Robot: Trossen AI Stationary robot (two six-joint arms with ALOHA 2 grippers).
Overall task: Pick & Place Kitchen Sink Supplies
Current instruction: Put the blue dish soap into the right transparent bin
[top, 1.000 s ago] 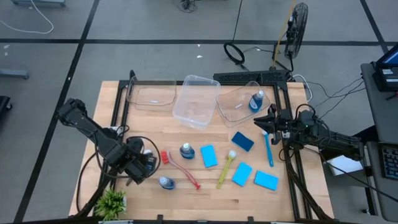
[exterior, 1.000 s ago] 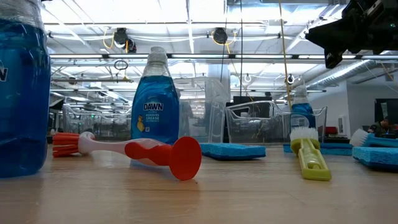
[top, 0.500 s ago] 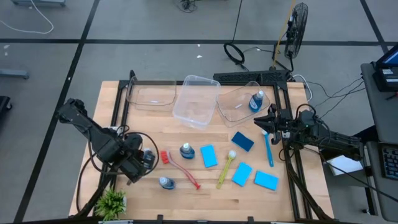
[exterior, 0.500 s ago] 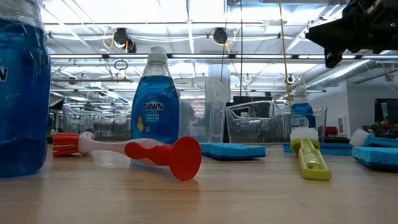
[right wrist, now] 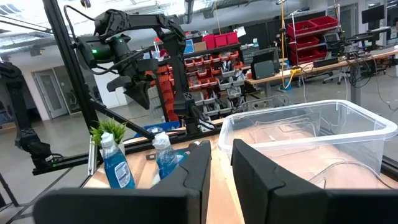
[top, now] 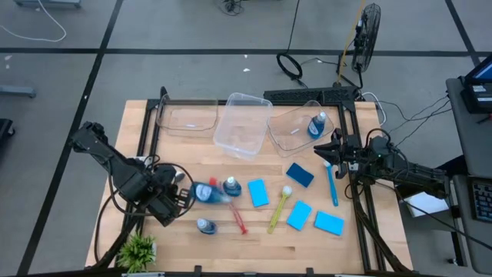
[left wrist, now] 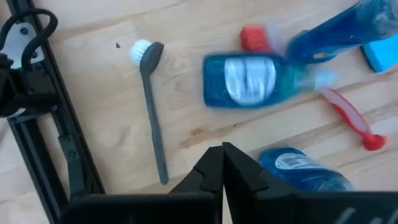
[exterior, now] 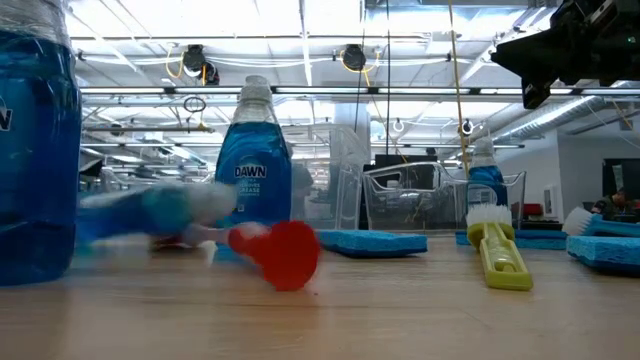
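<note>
My left gripper (left wrist: 222, 163) hangs shut over the table's near left (top: 178, 198), pointing down, with nothing between its fingers. Just to its right a clear bottle of blue liquid (left wrist: 249, 79) lies on its side, blurred with motion (top: 206, 191), against the red brush's head (left wrist: 254, 37). A second bottle (top: 231, 186) stands behind it and a third (top: 205, 226) stands nearer. A grey brush (left wrist: 152, 112) lies flat by the gripper. My right gripper (top: 330, 150) waits at the right edge, level, a narrow gap between its fingers (right wrist: 221, 163).
Blue sponges (top: 257, 192) (top: 300, 175) (top: 299, 215) (top: 329, 223), a yellow brush (top: 278, 209) and a blue brush (top: 332, 185) lie mid-right. Clear bins (top: 184, 117) (top: 244, 123) (top: 296, 127) stand along the far edge; one holds a bottle (top: 316, 125). A small plant (top: 138, 250) is at the near left corner.
A bottle has come out from under my left gripper toward the table's right and fallen on its side, still blurred. It has knocked the red brush, whose head end has shifted. My left gripper has risen a little.
</note>
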